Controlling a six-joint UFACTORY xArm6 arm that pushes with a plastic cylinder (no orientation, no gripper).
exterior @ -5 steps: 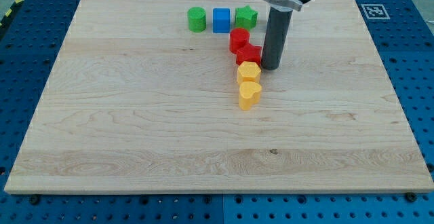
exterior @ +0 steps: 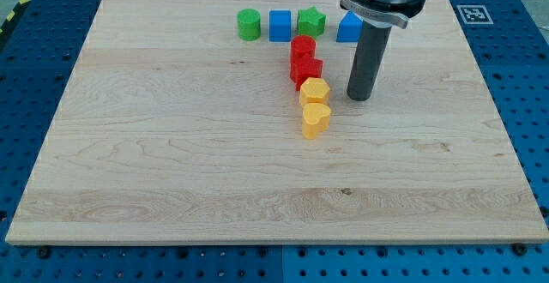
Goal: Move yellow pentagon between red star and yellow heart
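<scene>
The yellow pentagon [exterior: 315,91] sits near the board's middle top, touching the red star [exterior: 306,69] above it and the yellow heart [exterior: 316,119] below it; the three form a short column. A second red block [exterior: 302,47], shape unclear, lies just above the red star. My tip [exterior: 359,97] rests on the board to the right of the yellow pentagon, apart from it by a small gap.
Along the top of the wooden board [exterior: 171,146] stand a green cylinder [exterior: 249,24], a blue cube [exterior: 280,25], a green block [exterior: 311,21] and a blue block [exterior: 348,28] partly hidden behind the rod.
My tip has moved right and slightly down, away from the red star and yellow pentagon. The red star has shifted slightly left. The blue block at top right now shows.
</scene>
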